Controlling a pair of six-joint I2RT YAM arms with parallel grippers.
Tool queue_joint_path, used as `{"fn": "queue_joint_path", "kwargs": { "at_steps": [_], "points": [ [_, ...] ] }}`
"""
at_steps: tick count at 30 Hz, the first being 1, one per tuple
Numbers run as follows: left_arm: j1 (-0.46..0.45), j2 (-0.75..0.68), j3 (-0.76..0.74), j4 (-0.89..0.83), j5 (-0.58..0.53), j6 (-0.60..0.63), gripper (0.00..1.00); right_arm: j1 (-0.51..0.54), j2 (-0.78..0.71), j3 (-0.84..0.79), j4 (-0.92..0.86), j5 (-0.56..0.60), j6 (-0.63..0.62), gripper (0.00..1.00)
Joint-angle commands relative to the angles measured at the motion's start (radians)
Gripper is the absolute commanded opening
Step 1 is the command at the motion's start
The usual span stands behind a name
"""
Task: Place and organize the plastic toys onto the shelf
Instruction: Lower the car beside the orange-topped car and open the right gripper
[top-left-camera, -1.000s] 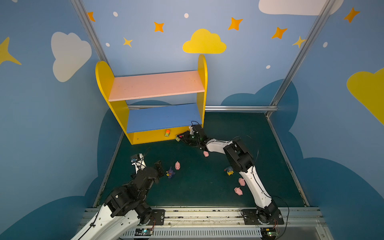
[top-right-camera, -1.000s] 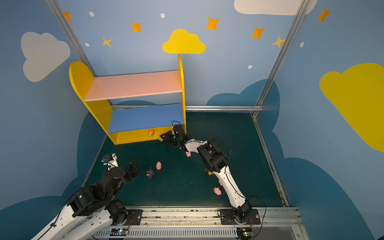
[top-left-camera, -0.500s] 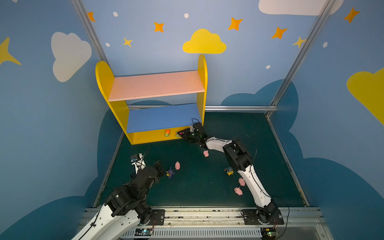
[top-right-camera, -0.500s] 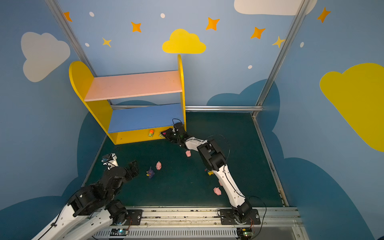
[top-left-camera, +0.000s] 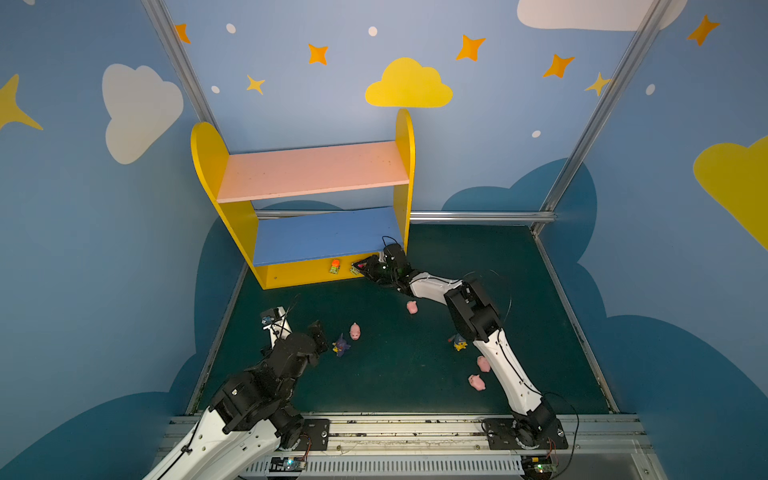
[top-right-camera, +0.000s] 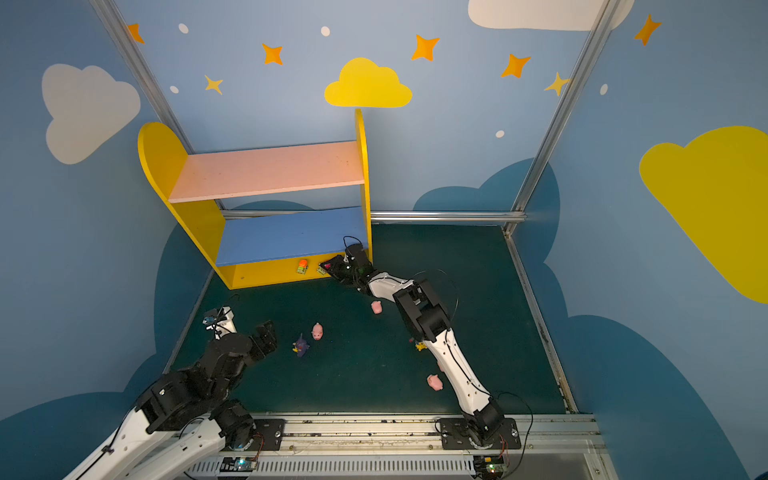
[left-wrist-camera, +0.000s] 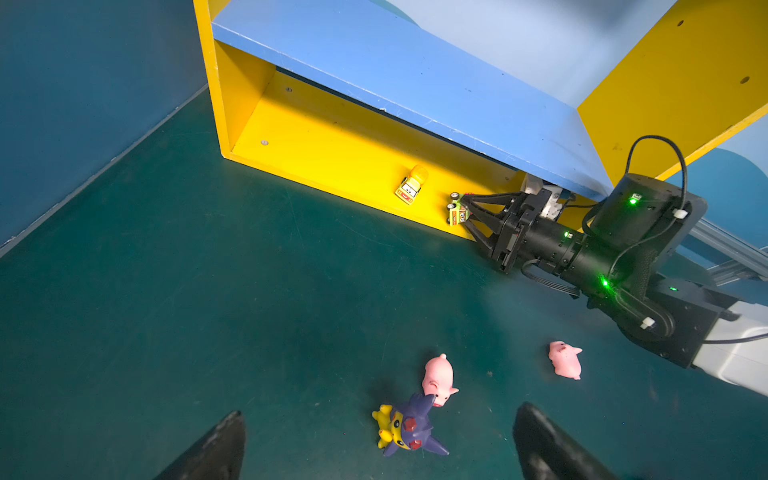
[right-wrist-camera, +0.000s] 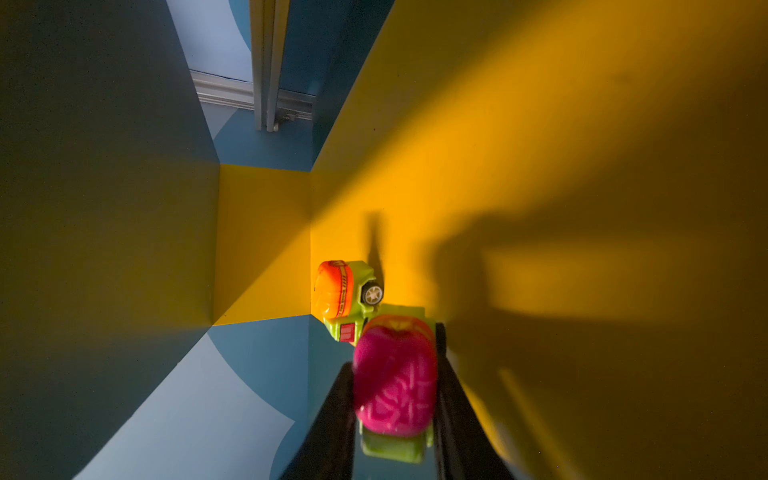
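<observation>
Pink-topped car (right-wrist-camera: 395, 382): pinched in right gripper (left-wrist-camera: 464, 211), jaws closed on its flanks, at front edge of shelf's yellow base (left-wrist-camera: 332, 153), just beside orange-topped car (left-wrist-camera: 411, 189). Left gripper (left-wrist-camera: 380, 409) wide open, empty, well apart, near purple-hooded figurine (left-wrist-camera: 407, 428).

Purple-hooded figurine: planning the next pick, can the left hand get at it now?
Probably yes. The left hand is open and the purple-hooded figurine lies just ahead of it; only a pink pig right beside it might get nudged.
</observation>
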Motion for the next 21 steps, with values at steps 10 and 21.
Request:
{"fn": "queue_joint_path", "kwargs": {
  "at_steps": [10, 21],
  "points": [
    [0.010, 0.005, 0.025, 0.002, -0.016, 0.017, 1.00, -0.006, 0.035, 0.073, -0.052, 0.000, -0.024, 0.30],
    [0.012, 0.000, 0.024, 0.005, -0.010, 0.021, 1.00, -0.005, 0.020, 0.060, -0.051, -0.007, -0.033, 0.39]
  ]
}}
